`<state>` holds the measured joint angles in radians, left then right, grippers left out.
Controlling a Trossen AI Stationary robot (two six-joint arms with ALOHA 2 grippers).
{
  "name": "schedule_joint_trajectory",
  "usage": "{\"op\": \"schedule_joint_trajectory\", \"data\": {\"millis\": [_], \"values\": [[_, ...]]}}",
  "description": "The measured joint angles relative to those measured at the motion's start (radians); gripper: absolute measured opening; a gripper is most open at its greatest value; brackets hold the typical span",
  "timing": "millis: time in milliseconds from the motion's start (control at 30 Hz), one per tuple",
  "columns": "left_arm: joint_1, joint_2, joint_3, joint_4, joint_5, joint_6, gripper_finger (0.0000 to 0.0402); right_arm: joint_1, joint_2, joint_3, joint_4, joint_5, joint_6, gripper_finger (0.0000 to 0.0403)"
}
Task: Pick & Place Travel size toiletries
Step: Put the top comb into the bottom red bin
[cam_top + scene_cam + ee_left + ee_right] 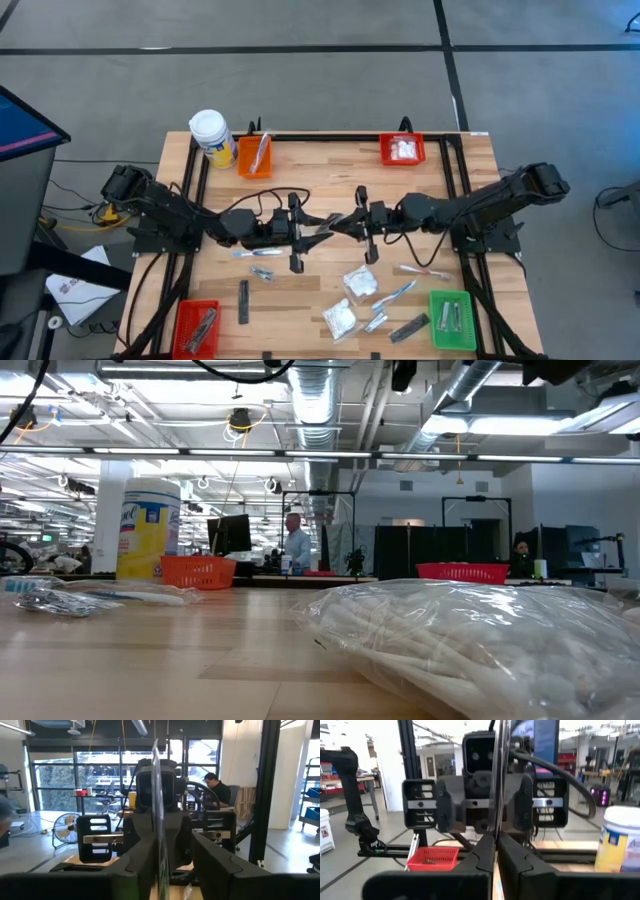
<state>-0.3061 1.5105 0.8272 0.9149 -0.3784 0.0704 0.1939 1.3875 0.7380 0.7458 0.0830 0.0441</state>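
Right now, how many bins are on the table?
4, in the high view: orange bin upper left, red bin upper right, second red bin lower left corner, green bin lower right corner.

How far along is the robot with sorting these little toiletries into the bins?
Partway, it seems. The orange bin, far red bin, near red bin and green bin each hold something. Now the left claw and right claw meet mid-table, the right one shut on a thin flat item. Still loose: white packets, toothbrushes, dark bars, sachets.
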Motion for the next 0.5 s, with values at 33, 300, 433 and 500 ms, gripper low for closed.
{"op": "schedule_joint_trajectory", "data": {"millis": [33, 300, 433, 500], "values": [[0.0, 0.0, 0.0, 0.001, 0.0, 0.0, 0.0131, -0.003, 0.0, 0.01, -0.024, -0.004, 0.007, 0.0002], [0.005, 0.0, 0.0, -0.017, 0.005, -0.039, 0.0159, -0.003, 0.0, 0.108, -0.291, -0.007, 0.001, 0.0001], [0.023, -0.024, 0.0, -0.095, 0.011, -0.113, 0.0156, 0.001, 0.0, 0.137, -0.375, -0.006, 0.001, 0.0001], [0.033, -0.046, 0.0, -0.164, 0.011, -0.151, 0.0151, 0.001, 0.0, 0.145, -0.405, -0.006, 0.0, 0.0001]]}}
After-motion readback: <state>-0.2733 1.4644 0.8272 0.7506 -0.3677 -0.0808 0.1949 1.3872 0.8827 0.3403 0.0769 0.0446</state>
